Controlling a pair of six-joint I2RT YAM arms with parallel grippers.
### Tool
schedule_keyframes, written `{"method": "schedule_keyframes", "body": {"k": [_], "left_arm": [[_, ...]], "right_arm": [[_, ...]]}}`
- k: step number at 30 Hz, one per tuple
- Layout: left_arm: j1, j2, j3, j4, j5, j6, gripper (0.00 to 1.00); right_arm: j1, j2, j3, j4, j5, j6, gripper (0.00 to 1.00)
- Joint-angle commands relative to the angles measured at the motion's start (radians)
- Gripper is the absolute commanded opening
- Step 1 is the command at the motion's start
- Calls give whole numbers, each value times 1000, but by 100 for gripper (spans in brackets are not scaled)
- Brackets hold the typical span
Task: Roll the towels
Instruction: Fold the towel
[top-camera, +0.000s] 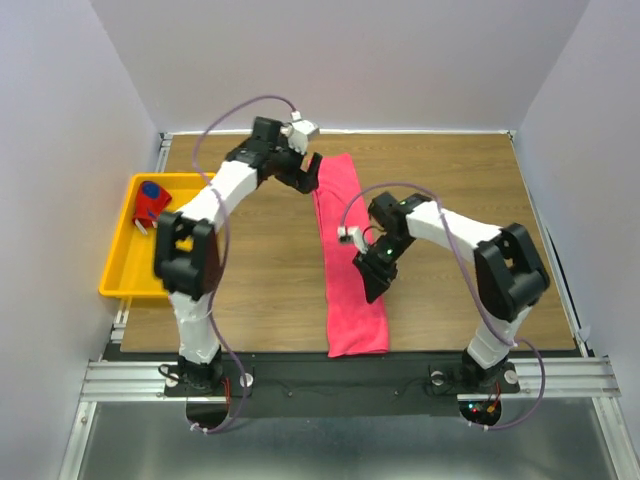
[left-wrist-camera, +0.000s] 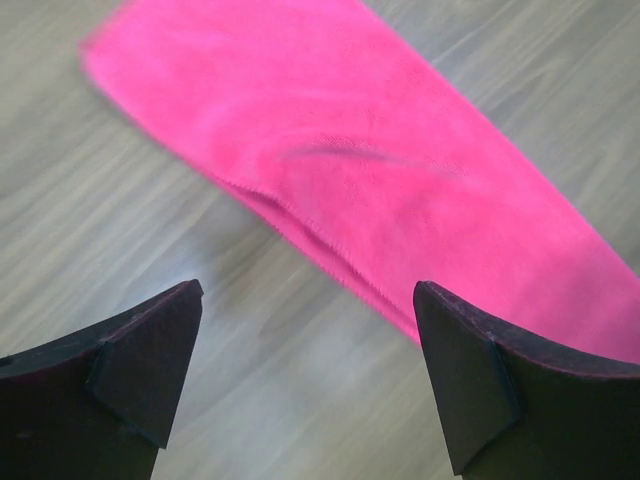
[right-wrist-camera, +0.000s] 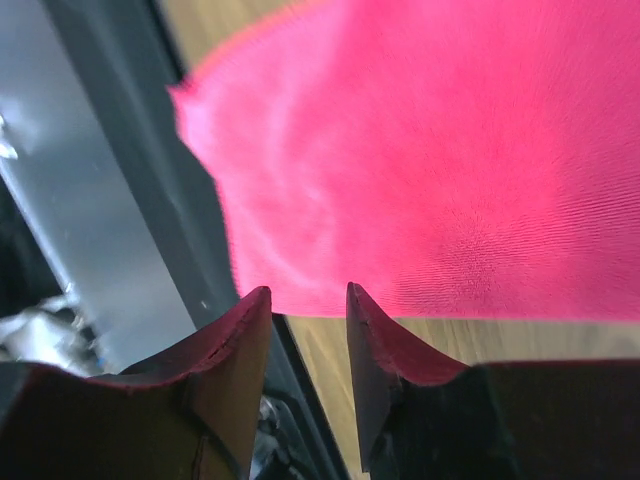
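On the wooden table (top-camera: 450, 190) between pale walls (top-camera: 340, 60), a flat pink towel (top-camera: 355, 320).

Pink towel (top-camera: 355, 325): soft cloth, matt, fine fuzzy nap. Table (top-camera: 260, 285) under it: wood-grain top, smooth, low sheen. Tray (top-camera: 115, 272) at table's left edge: yellow plastic, smooth. Rail (top-camera: 560, 375) along table's near edge: ribbed bare metal. Left gripper (left-wrist-camera: 308, 350) fingers (left-wrist-camera: 140, 370): matt black.
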Motion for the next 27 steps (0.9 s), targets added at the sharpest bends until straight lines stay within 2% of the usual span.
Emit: {"method": "schedule_keyframes", "body": {"k": [1,2,4,6,7,8,9,10,11,12,13,15,16,20,27], "left_arm": [[-5,-455,-225,127,45,178,99],[-12,-456,-271,121,43,209,99],[-35,-585,-399,69,36,310,99],[-118,-711,-494,26,5,378,99],[-162,-753,-600,23,-67,406,99],[-211,-834,-656,21,-102,456,99],[-327,-868,-713,26,-136,469,99],[-385,-897,-814,32,-170,475,96],[-454,-926,-853,31,-238,481,92],[-513,-931,-886,34,-269,474,88],[-626,-933,-941,37,-290,458,76],[-716,-913,-976,44,-310,408,65],[-791,-907,-995,52,-287,395,65],[-945,-844,-1008,101,-270,355,65],[-1057,-697,-997,256,-328,314,70]], "right_arm": [[-58,-106,79,56,-96,35,42],[-75,-106,89,62,-100,35,42],[-141,-76,116,65,-131,56,41],[-169,-45,136,67,-130,81,39],[-181,-15,145,70,-123,89,38],[-181,-4,156,72,-122,95,37],[-181,9,159,79,-123,105,36],[-181,27,159,87,-128,112,36],[-186,36,156,95,-133,119,36],[-190,47,159,102,-139,133,35],[-198,55,162,105,-158,141,35],[-235,76,181,104,-183,162,36],[-264,87,190,104,-191,167,36],[-327,79,207,102,-174,171,36],[-385,47,181,99,-156,149,36]]}}
